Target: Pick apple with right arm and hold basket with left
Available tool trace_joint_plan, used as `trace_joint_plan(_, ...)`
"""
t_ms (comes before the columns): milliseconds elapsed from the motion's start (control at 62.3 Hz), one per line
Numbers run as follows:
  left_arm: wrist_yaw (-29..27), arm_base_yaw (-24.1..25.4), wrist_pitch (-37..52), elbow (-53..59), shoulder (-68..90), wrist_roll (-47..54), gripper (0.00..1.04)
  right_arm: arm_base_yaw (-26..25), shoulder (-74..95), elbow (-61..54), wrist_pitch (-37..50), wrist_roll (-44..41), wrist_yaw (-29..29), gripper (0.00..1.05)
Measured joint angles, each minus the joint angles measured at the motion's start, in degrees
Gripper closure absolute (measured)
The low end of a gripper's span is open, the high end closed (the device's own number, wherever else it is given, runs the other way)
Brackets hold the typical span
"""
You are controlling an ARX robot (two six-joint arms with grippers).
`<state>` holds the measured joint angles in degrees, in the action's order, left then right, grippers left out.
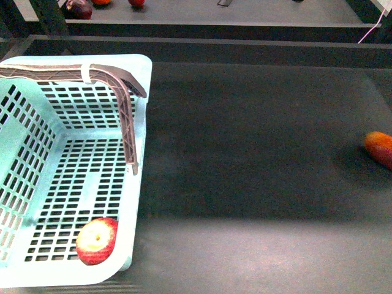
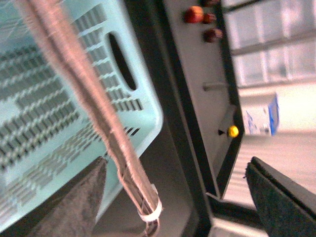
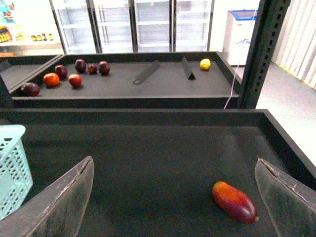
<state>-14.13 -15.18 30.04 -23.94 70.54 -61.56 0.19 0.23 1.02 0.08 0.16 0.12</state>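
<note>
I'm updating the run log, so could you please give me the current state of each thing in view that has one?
Apple: lying inside the basket, near corner.
Basket: upright on the table, handle raised above its rim.
Elongated orange-red fruit: loose on the table.
Left gripper: open, straddling the handle, not gripping.
Right gripper: open, empty.

The front view is looking steeply down at the basket [image 1: 73, 165] and dark tray floor [image 1: 257, 147]. The left wrist view is hovering close above the basket's ribbed handle [image 2: 94, 108]. The right wrist view is facing level across the tray, sharing the elongated orange-red fruit [image 3: 235, 202] with the front view.
</note>
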Motion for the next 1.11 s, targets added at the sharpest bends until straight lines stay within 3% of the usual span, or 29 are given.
trace_joint_plan(96, 1.86, 2.23, 16.7, 7.17, -3.34, 28.85, 0.46, 0.0, 0.02, 0.0, 0.0, 0.0, 0.02, 0.09)
trace_joint_plan(176, 3.19, 3.87, 19.02, 9.44, -7.32, 45.31, 0.6, 0.0, 0.04, 0.0, 0.0, 0.0, 0.0, 0.09)
trace_joint_plan(257, 4.81, 5.4, 18.4, 12.33, -10.45, 54.23, 0.76, 0.0, 0.04, 0.0, 0.0, 0.0, 0.0, 0.09)
trace_joint_plan(401, 6.91, 7.56, 16.0, 15.91, -15.8, 59.01, 1.02, 0.0, 0.04, 0.0, 0.0, 0.0, 0.0, 0.09)
trace_joint_plan(578, 8.87, 9.81, 11.56, 18.97, -23.39, 60.48, 1.01, 0.0, 0.04, 0.0, 0.0, 0.0, 0.0, 0.09)
trace_joint_plan(642, 13.22, 12.76, 9.79, 19.8, -25.99, 60.67, 1.01, 0.0, 0.04, 0.0, 0.0, 0.0, 0.0, 0.09)
trace_joint_plan(722, 13.66, 14.71, 11.41, 21.53, -27.06, 60.72, 1.01, 0.0, 0.04, 0.0, 0.0, 0.0, 0.02, 0.09)
trace_joint_plan(1107, 14.14, 14.93, -1.4, 23.08, -41.42, 60.92, 1.01, 0.0, 0.04, 0.0, 0.0, 0.0, 0.0, 0.09)
